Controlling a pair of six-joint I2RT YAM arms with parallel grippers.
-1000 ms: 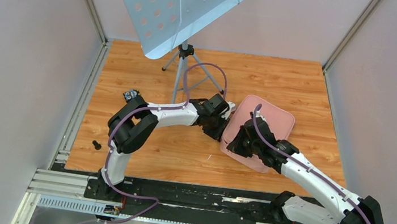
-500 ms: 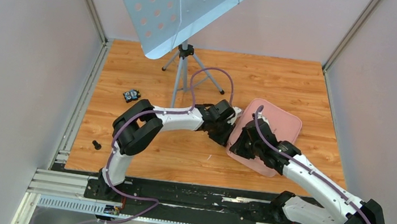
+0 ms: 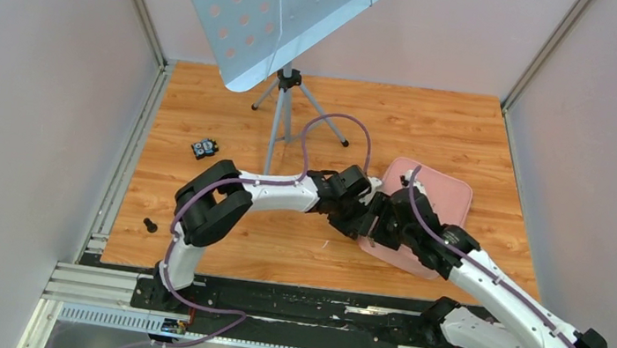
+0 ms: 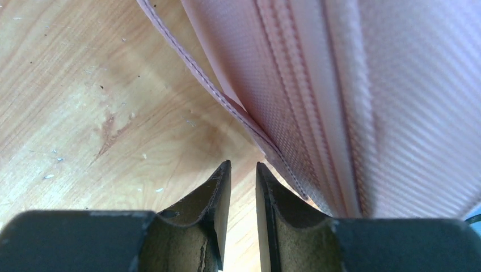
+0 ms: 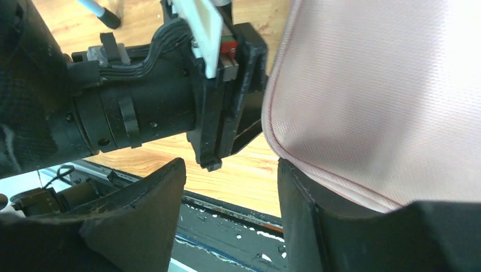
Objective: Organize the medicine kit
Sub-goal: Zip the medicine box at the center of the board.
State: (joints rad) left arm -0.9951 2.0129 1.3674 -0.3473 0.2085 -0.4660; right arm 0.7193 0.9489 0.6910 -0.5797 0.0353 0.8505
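Nearest me, the right tool (image 5: pixel 230 163) stands wide open and empty, with the kit's (image 3: pixel 442 198) rounded near corner lying against its right-hand finger (image 5: pixel 309 226). Just left of it is the left tool (image 4: pixel 243 165), parted only a slit; bare bench (image 4: pixel 85 85) shows through the gap and nothing is gripped. The closed kit's piped edge runs just ahead and to that tool's right, meeting its right finger. From above, the kit lies flat and stretches away rightward from both tools, its long axis seemingly running near to far. I judge the right tool nearer for a hold on that corner. Far beyond the left tool stands the stand (image 3: pixel 277 117).
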